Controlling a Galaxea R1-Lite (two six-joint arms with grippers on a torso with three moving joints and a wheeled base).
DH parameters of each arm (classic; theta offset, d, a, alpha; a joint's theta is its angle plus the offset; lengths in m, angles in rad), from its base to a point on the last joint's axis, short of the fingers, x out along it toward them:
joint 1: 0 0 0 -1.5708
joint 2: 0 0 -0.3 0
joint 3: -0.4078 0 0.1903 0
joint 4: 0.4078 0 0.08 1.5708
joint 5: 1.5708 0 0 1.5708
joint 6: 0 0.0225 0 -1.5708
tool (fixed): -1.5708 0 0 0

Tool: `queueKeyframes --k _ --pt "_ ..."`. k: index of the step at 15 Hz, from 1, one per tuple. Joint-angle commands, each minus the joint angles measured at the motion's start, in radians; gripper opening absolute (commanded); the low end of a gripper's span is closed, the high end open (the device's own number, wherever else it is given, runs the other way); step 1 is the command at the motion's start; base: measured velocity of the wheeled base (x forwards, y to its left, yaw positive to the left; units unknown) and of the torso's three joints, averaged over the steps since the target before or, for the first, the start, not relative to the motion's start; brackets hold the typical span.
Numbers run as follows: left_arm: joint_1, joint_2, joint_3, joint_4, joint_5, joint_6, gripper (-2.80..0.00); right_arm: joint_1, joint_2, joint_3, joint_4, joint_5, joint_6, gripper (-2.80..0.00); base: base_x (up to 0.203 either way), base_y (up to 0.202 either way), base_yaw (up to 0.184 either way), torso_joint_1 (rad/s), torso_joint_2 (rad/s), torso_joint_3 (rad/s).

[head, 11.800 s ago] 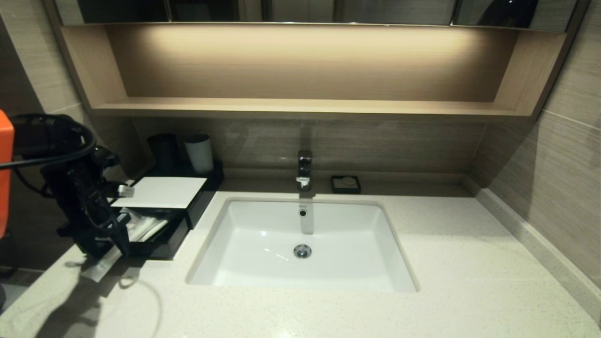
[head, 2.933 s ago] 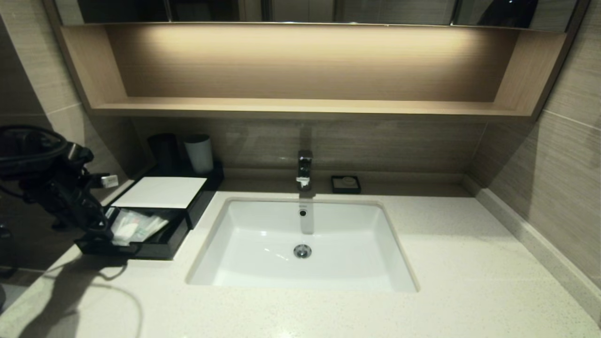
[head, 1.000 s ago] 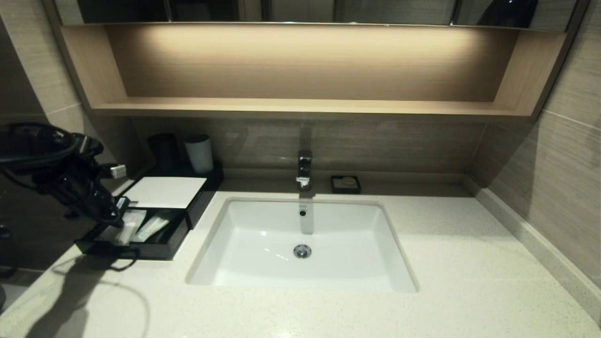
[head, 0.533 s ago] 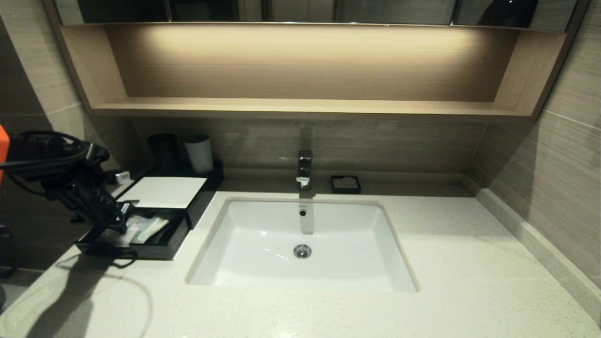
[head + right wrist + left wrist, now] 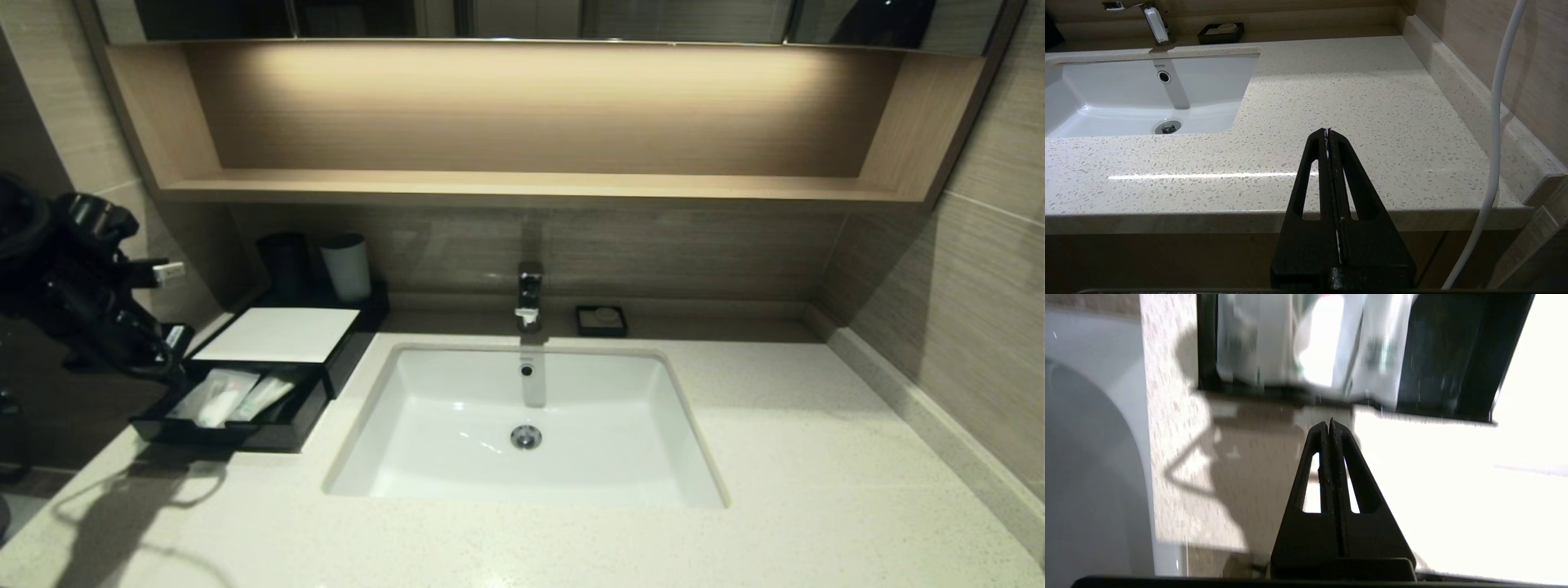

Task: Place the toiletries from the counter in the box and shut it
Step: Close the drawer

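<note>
Left gripper (image 5: 1329, 424) is hanging beside the left end of the box (image 5: 314, 404), up and off its open drawer; fingers are pressing flat together with nothing between them. In the head view the left gripper (image 5: 167, 359) is sitting just left of the drawer's back corner, not touching the packets.

The box is standing on the counter (image 5: 775, 425) left of the sink (image 5: 457, 392), drawer pulled out toward the front, white top panel (image 5: 277, 335) lying flat over the rear part.

The toiletries (image 5: 233, 394) are lying inside the drawer: clear and white wrapped packets, overlapping. From the left wrist the toiletries (image 5: 1257, 339) are showing faint green printing and a red patch near one end; the print is too blurred to read.

Right gripper (image 5: 1327, 131) is hovering low in front of the counter's right front edge, parked, fingers clamped together, empty. A white cable (image 5: 1496, 122) is hanging beside it.

Legible writing: "TOTO" on the sink's rear wall above the overflow hole (image 5: 1164, 76).

Black cup (image 5: 283, 261) and white cup (image 5: 345, 265) are standing behind the box. Faucet (image 5: 529, 296) is standing at the sink's back rim; black soap dish (image 5: 601, 320) is sitting just right of it.
</note>
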Motion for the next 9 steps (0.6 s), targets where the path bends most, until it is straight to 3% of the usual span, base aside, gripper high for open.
queueKeyframes --k 1,5,7,9 --pt "0.018 -0.091 0.069 0.041 0.002 0.003 -2.8 0.0 0.002 0.0 0.0 0.0 0.0 -2.8 0.0 0.0 0.0 0.0 0.0 0.0" --pt "0.092 -0.075 0.191 0.047 0.038 0.022 -2.8 0.0 0.0 0.001 0.0 0.0 0.0 -2.8 0.0 0.0 0.0 0.0 0.0 0.0" --pt "0.104 -0.022 0.203 0.047 0.094 0.028 -2.8 0.001 0.0 0.0 0.0 0.0 0.0 -2.8 0.0 0.0 0.0 0.0 0.0 0.0" --pt "0.11 0.014 0.201 0.045 0.103 0.03 -2.8 0.0 0.0 0.0 0.0 0.0 0.0 -2.8 0.0 0.0 0.0 0.0 0.0 0.0"
